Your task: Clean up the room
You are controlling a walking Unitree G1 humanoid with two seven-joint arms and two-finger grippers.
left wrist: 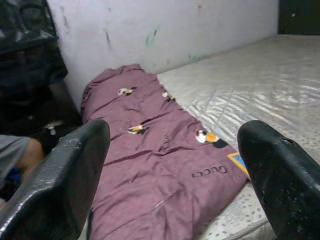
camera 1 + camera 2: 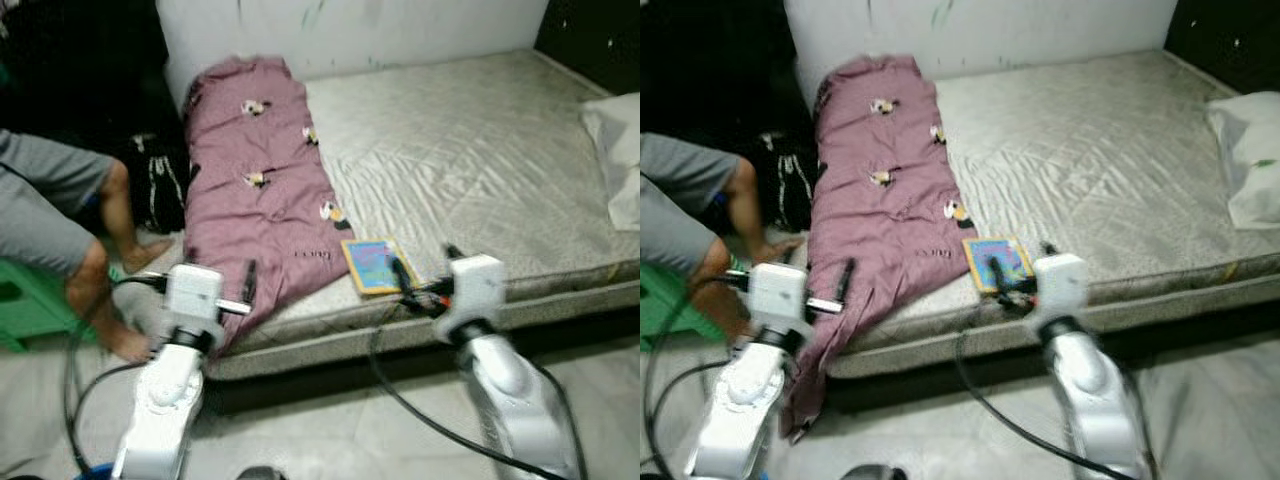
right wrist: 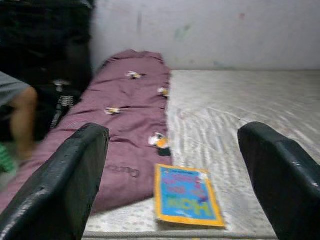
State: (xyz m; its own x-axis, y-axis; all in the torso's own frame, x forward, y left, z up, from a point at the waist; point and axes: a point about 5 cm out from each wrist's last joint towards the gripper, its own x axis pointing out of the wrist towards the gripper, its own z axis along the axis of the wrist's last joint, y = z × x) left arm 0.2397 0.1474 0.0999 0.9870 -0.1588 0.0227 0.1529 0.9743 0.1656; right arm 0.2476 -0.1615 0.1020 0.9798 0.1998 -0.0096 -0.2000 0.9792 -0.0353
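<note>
A purple blanket [image 2: 262, 185] with small cartoon prints lies along the left side of the mattress [image 2: 470, 150], its lower end hanging over the front edge. A blue and yellow book [image 2: 374, 264] rests on the mattress near that edge, beside the blanket. My left gripper [image 2: 247, 285] is open in front of the blanket's hanging end. My right gripper [image 2: 425, 272] is open at the mattress edge, close to the book [image 3: 186, 195]. The blanket [image 1: 150, 150] lies ahead of the left fingers [image 1: 60, 185].
A person sits at the left on a green stool [image 2: 30, 305], a bare leg [image 2: 105, 270] near my left arm. A dark bag [image 2: 155, 185] stands by the bed's corner. A white pillow [image 2: 620, 150] lies at the mattress's right end. Pale tiled floor [image 2: 330, 430] lies below.
</note>
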